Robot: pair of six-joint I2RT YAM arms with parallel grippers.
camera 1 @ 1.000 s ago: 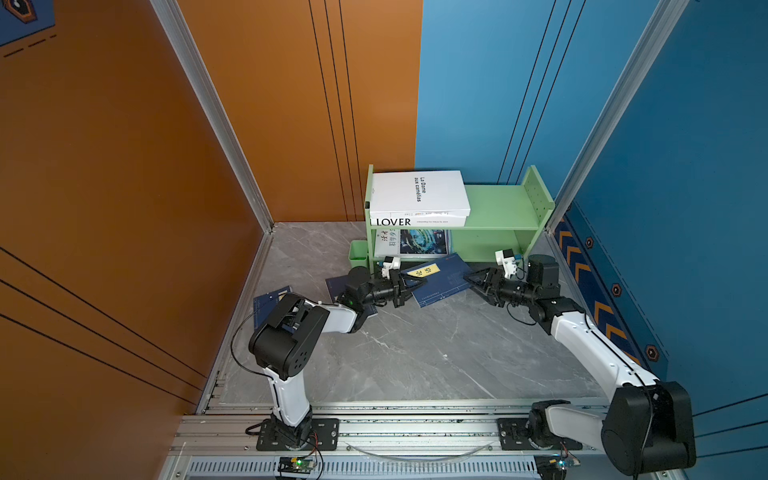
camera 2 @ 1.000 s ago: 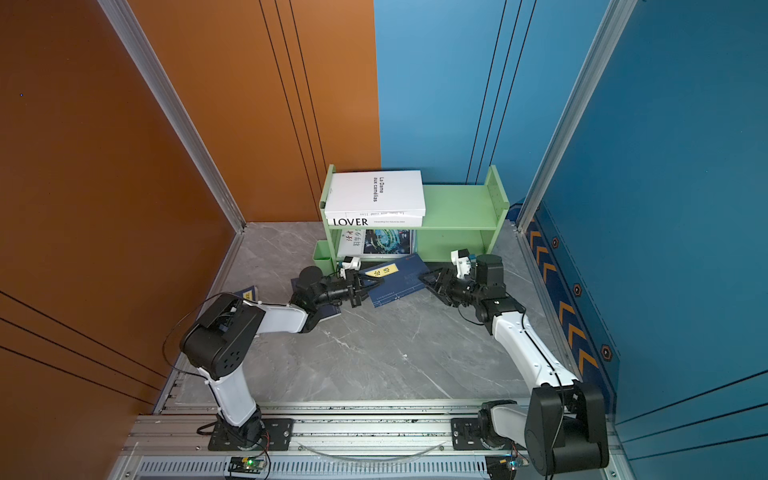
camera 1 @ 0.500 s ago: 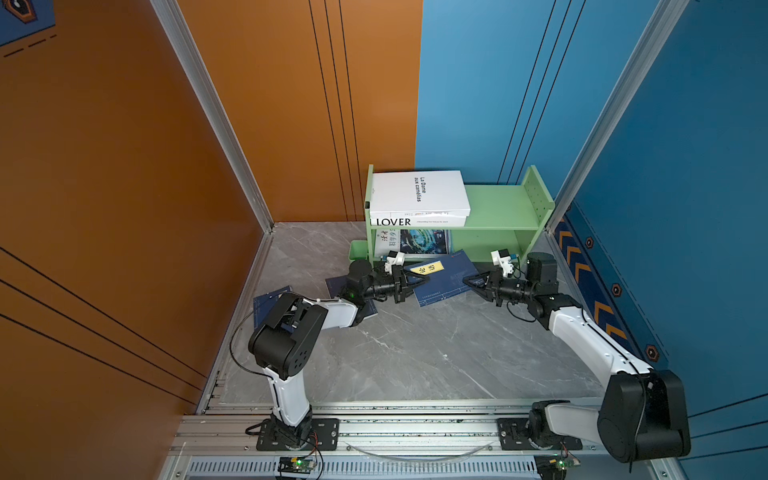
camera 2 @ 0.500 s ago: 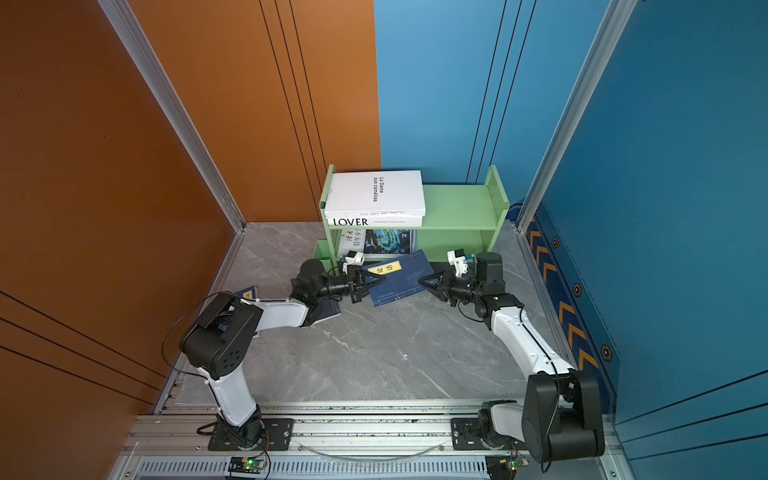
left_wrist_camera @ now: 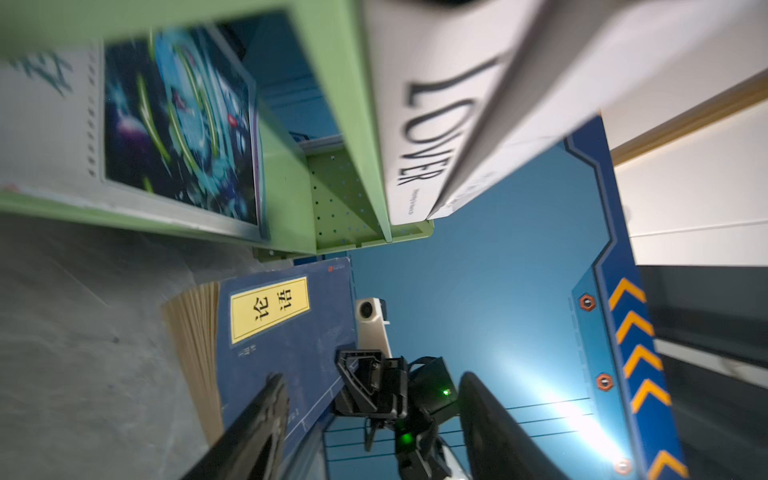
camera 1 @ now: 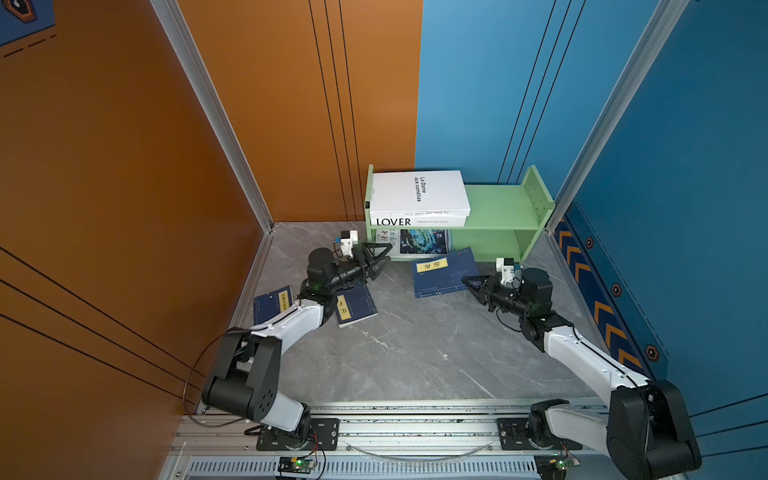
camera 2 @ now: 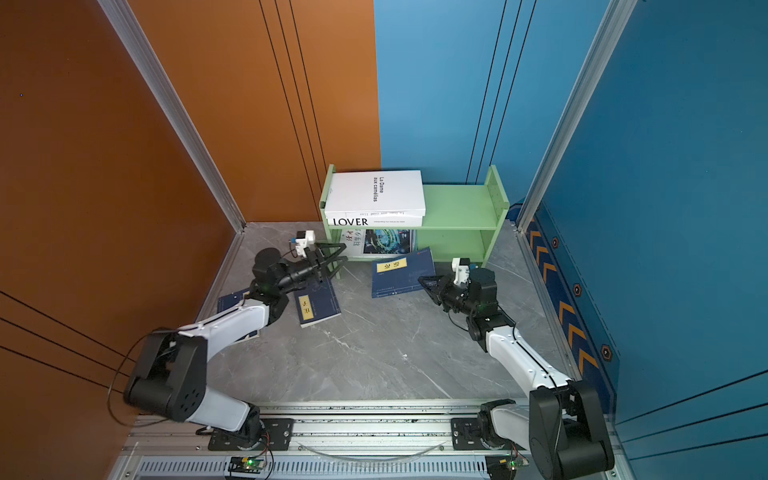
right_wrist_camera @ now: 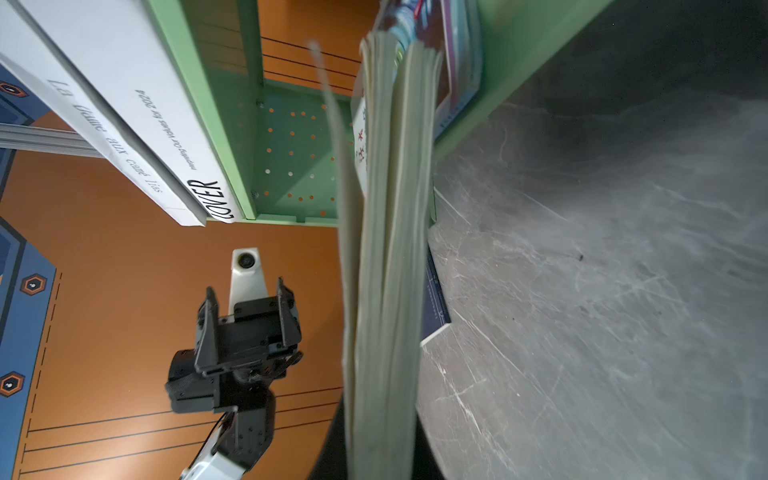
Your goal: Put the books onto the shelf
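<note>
Right wrist view: thin navy yellow-labelled book [right_wrist_camera: 386, 249] is clamped by its page edge in closed right gripper [camera 1: 468, 282]; judged light, floppy ahead of the jaws; left gripper [camera 1: 376, 258] spread wide, empty.

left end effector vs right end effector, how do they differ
The left end effector stands open, holding nothing; the right end effector is shut on the edge of the navy book. The left is right beside the shelf; the right sits farther out in front. Both are black.

Matt green shelf [camera 1: 498, 205], smooth white books [camera 1: 419, 193], marbled grey floor [camera 1: 415, 345]
</note>
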